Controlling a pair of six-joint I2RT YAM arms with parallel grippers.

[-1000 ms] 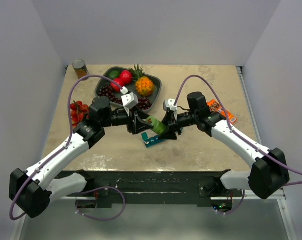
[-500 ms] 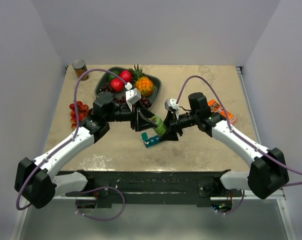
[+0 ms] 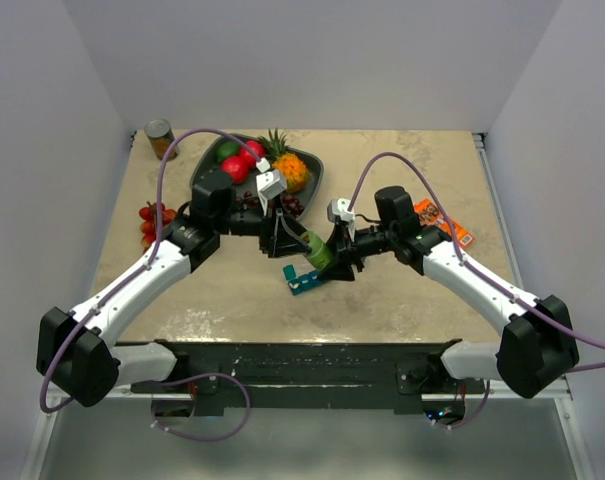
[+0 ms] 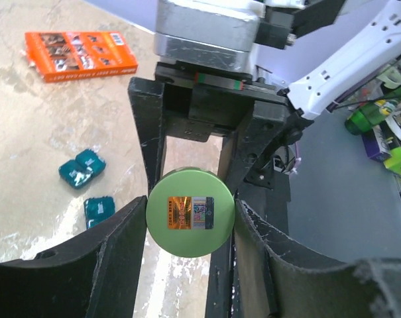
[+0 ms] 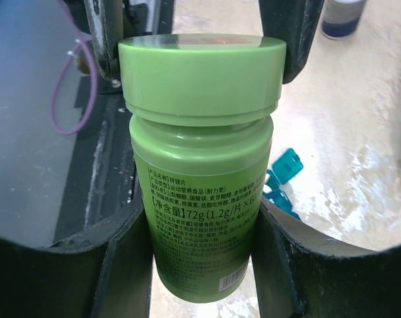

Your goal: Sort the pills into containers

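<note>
Since the earlier frames, the left arm's elbow has swung farther from the near edge, with the left gripper (image 3: pixel 285 240) still at the bottle's cap; the right arm is unchanged.

1. Containers (image 3: pixel 304 280): teal cube strips lying on the table (image 3: pixel 402 290), on the near side of the two grippers and just below the raised bottle. No gripper touches them. The left wrist view shows two separate teal pieces, close together.
2. Right gripper (image 3: pixel 337 258): clamped on the body of the green bottle (image 5: pixel 203 199), one finger on each side of the label, holding it off the table and tilted.
3. Left gripper: narrowed on the bottle's green cap (image 4: pixel 190 211); its fingers meet the rim on both sides.
4. Orange box (image 3: pixel 442 222): flat on the table, right of the grippers.
5. Red fruit cluster (image 3: pixel 154 222): on the table, left side.
6. Dark fruit tray (image 3: pixel 312 175): farther back, holding a pineapple and red fruit.
7. Can (image 3: pixel 160 137): upright at the far left corner.
</note>
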